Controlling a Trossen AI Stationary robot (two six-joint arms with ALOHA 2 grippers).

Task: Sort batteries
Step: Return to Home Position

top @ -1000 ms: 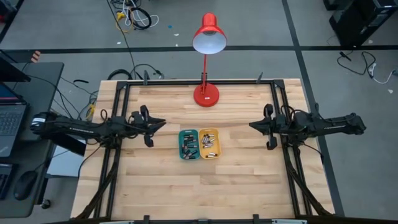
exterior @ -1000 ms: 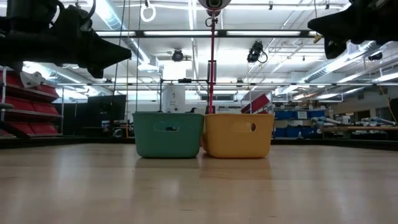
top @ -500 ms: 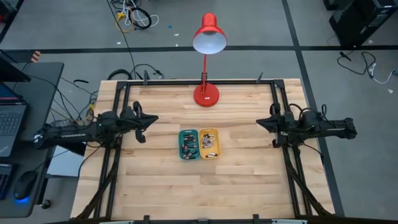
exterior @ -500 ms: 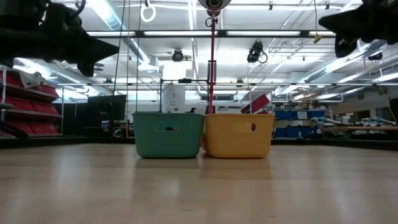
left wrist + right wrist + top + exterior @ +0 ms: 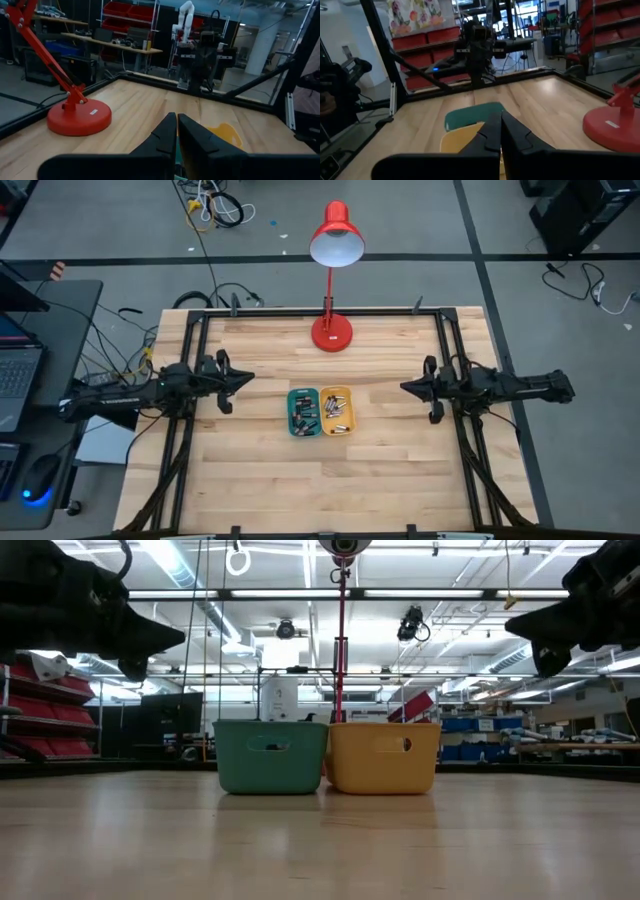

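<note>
Since a second ago my left claw (image 5: 246,377) has been drawing back toward the left edge of the table (image 5: 380,470), and my right claw (image 5: 409,387) has been dipping lower on its own side. Both are hanging above the wood, fingers pressed together, carrying nothing. Between them the batteries (image 5: 304,416) are lying sorted: mostly dark ones in the teal bin (image 5: 270,758), silvery ones in the yellow bin (image 5: 385,755) touching it. None is showing loose on the wood. Am judging them stiff, smooth metal, dense for their size, apt to roll and slip; am reckoning the hold belongs across the barrel's middle, pads square to it. Beyond the bins the red lamp (image 5: 331,332) is standing near the far edge.
</note>
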